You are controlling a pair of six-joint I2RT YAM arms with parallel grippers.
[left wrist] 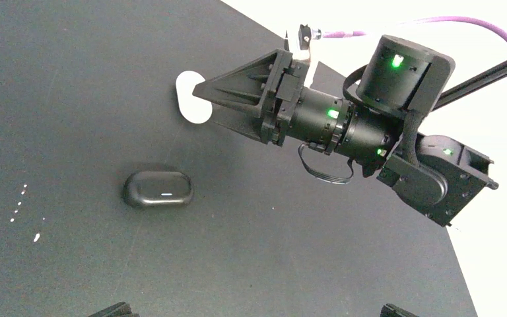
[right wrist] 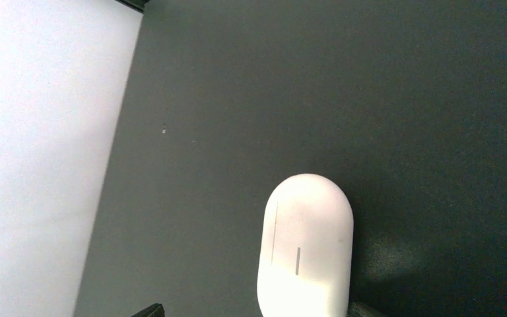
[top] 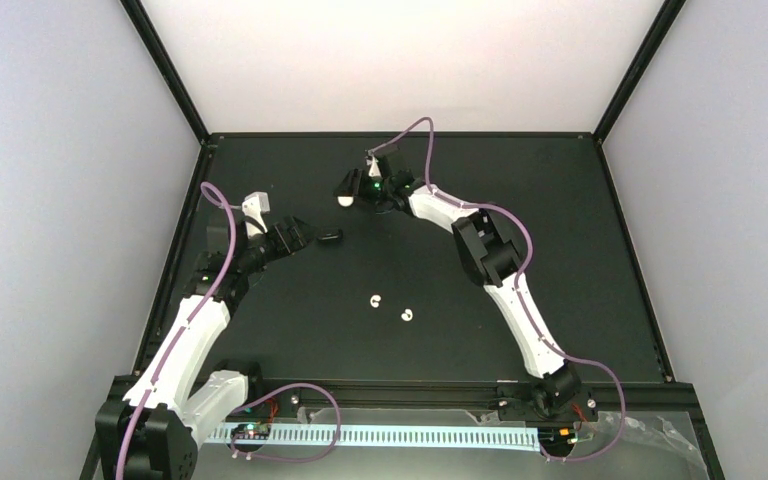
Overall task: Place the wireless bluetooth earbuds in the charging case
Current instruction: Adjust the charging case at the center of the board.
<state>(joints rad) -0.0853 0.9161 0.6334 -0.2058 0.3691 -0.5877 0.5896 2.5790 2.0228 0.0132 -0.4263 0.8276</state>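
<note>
step in hand: acquiring the white charging case. the right gripper straddles it with jaws spread wide. one jaw is just beside the case's edge and the other stands apart from it, so nothing is grasped yet. the case lies flat on the table, lid shut.

the left gripper is released and empty, near the black charging case, which is also shut. two white earbuds lie loose mid-table, well apart from both cases — the black earbuds cannot be located.

next move, as judged: close the right jaws squarely across the case's width, steady it, then raise the lid — only then can a bud be seated.
</note>
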